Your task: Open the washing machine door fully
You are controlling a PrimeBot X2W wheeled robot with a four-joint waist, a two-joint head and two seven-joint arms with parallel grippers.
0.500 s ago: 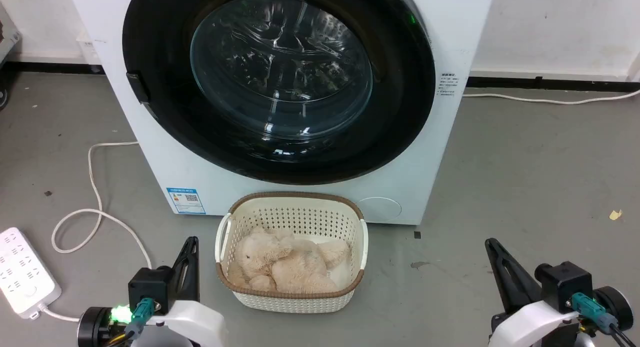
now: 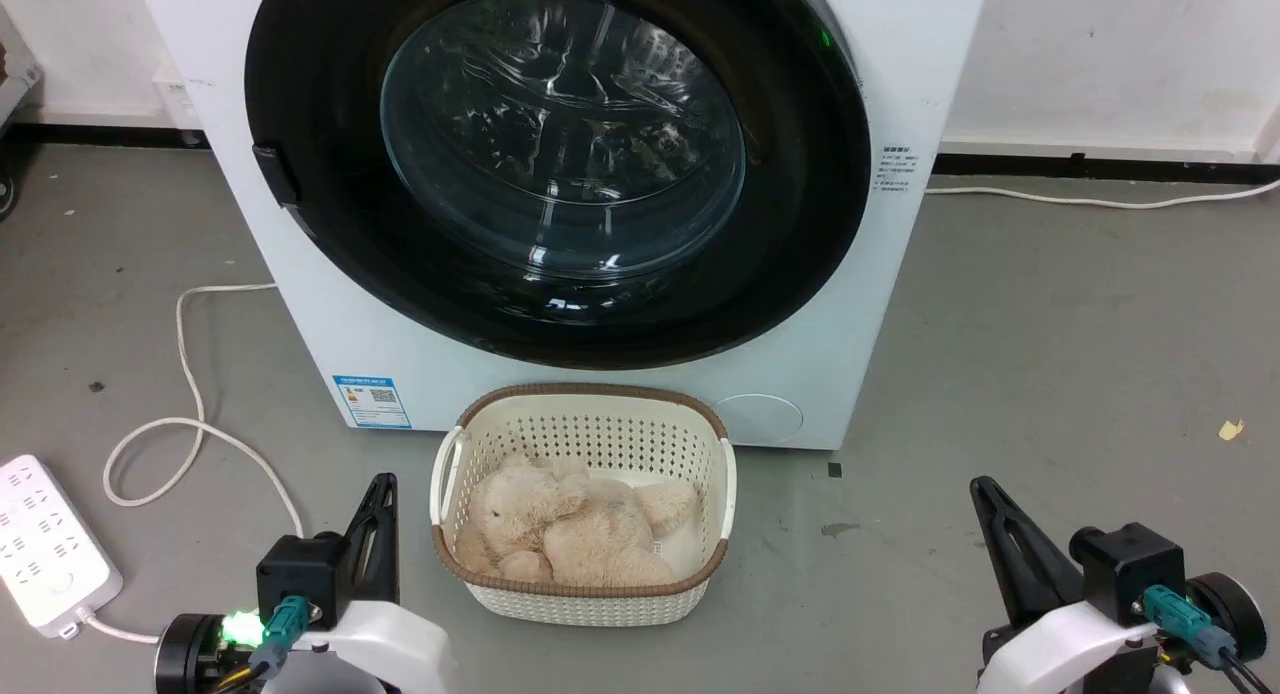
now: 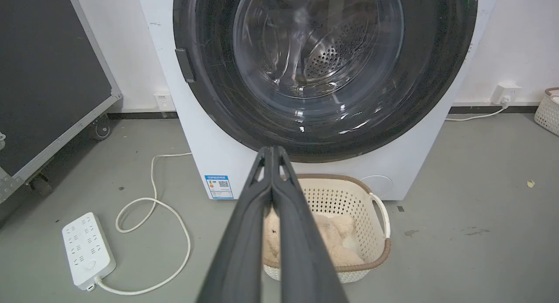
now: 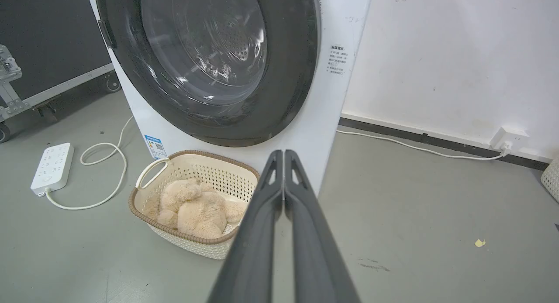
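The washing machine door (image 2: 800, 194) is a large round glossy black disc with a bulging clear glass window (image 2: 560, 134), lying flush against the white machine front. A small dark handle tab (image 2: 275, 174) sits on its left edge. The door (image 3: 209, 84) also faces the left wrist view and appears as the door (image 4: 288, 76) in the right wrist view. My left gripper (image 2: 380, 489) rests low at the lower left, fingers pressed together, holding nothing. My right gripper (image 2: 985, 494) rests at the lower right, likewise shut and empty. Both are well short of the door.
A cream basket (image 2: 725, 494) holding a beige plush toy (image 2: 570, 529) stands on the floor right before the machine, between my grippers. A white power strip (image 2: 45, 544) and its looping cable (image 2: 190, 414) lie at left. A dark wheeled case (image 3: 48, 76) stands left of the machine.
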